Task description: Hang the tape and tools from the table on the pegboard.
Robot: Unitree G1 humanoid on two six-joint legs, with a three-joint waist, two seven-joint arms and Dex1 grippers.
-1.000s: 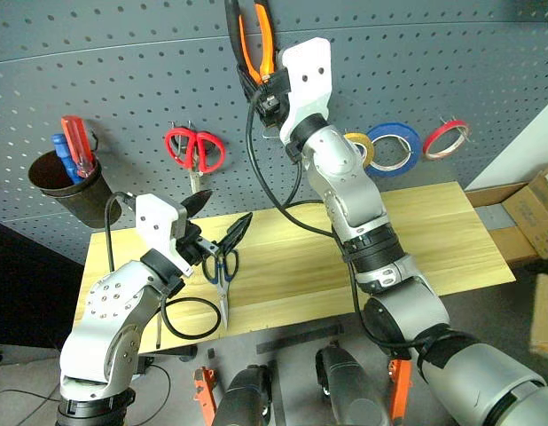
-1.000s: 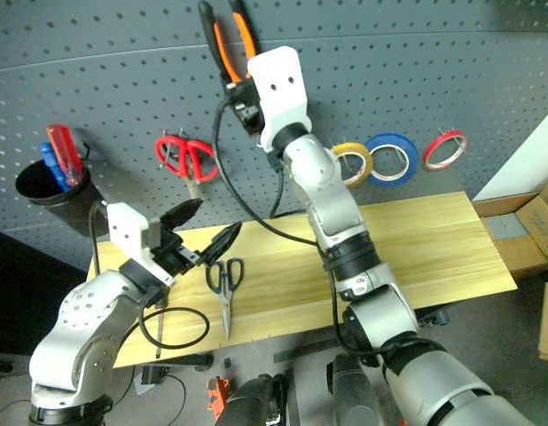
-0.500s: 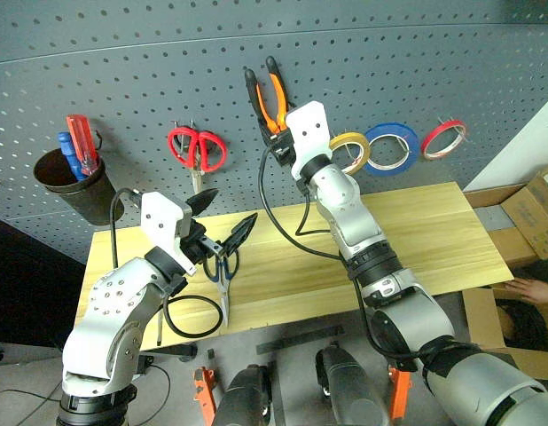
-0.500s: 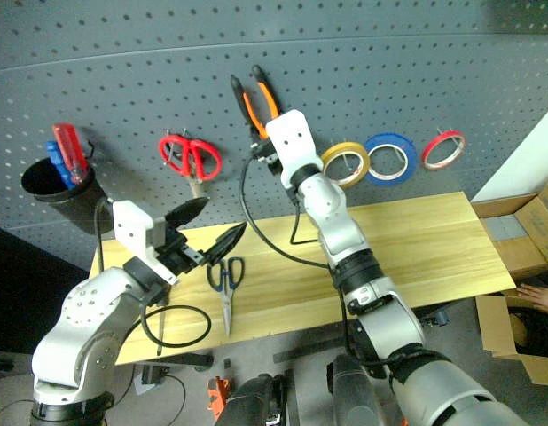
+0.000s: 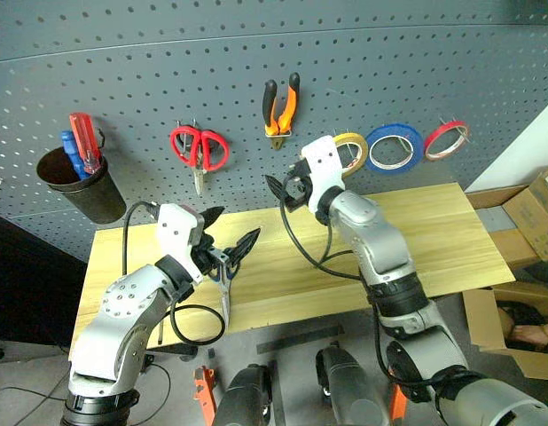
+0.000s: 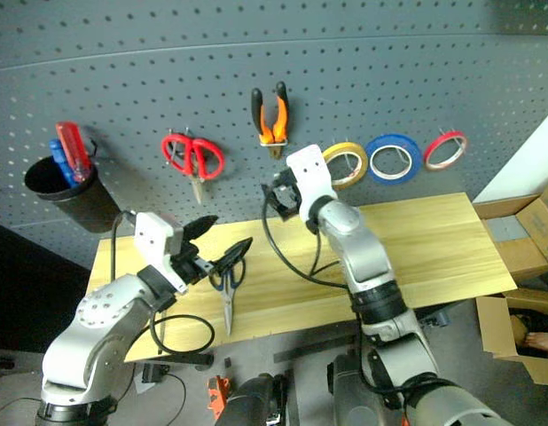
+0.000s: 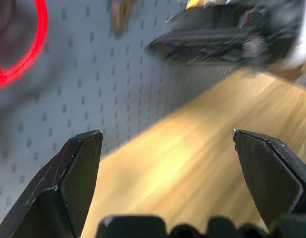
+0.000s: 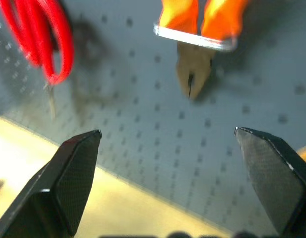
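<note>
The orange-and-black pliers (image 5: 281, 106) hang from a hook on the dark grey pegboard (image 5: 123, 80); the right wrist view shows their jaws (image 8: 193, 74) just ahead. Below them my right gripper (image 5: 283, 188) is open and empty. The yellow-tan tape (image 5: 352, 149) hangs on the pegboard, partly behind my right hand. Dark-blue-handled scissors (image 5: 223, 273) lie on the light wood table (image 5: 434, 231). My left gripper (image 5: 230, 228) hovers open well above their handles, holding nothing.
Red scissors (image 5: 199, 148), a blue tape ring (image 5: 394, 146) and a red tape ring (image 5: 445, 139) hang on the pegboard. A dark cup (image 5: 74, 182) at the left holds red and blue screwdrivers. Cardboard boxes (image 5: 531, 209) stand at the right.
My right gripper let go of the pliers, which now hang on their hook, and it dropped down away from them with its jaws open. My left gripper sank slightly toward the scissors.
</note>
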